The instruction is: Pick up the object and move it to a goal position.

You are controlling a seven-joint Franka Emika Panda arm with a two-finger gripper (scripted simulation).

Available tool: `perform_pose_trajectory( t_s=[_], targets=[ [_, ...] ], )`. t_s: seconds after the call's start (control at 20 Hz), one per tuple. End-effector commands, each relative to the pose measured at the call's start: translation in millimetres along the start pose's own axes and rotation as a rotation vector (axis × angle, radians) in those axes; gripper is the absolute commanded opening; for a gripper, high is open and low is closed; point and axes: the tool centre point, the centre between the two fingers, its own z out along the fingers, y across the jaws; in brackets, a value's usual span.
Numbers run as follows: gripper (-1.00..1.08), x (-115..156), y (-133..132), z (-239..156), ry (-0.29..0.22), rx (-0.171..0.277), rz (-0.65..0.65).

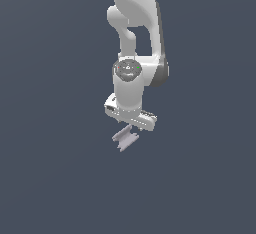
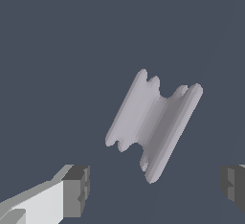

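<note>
The object [image 1: 125, 139] is a small pale lavender-grey flat block with notched sides, lying on the dark surface just below the white arm's hand in the exterior view. In the wrist view the object [image 2: 154, 127] lies tilted, ahead of the fingers and between their lines. My gripper [image 1: 131, 123] hovers right above it; its fingers are hard to make out there. The wrist view shows the gripper [image 2: 155, 189] open, one dark finger pad [image 2: 76, 189] and the other pad [image 2: 234, 185] standing wide apart with nothing between them. The block is narrower than the gap.
A plain dark blue-grey surface [image 1: 60, 168] fills both views. The white arm [image 1: 135, 23] rises from the gripper toward the exterior view's upper edge. No other objects or a goal marker show.
</note>
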Motion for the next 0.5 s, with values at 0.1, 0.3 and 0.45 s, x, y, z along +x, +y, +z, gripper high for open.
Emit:
perform_pose_trajectory(
  t_s=[0.1,0.3,0.45],
  targets=[
    [1.00,6,4,13,0.004,-0.004,0.136],
    [1.00,11,8,24,0.009,-0.008,0.251],
    [1.00,14,10,31,0.013,-0.010,0.322]
  ],
)
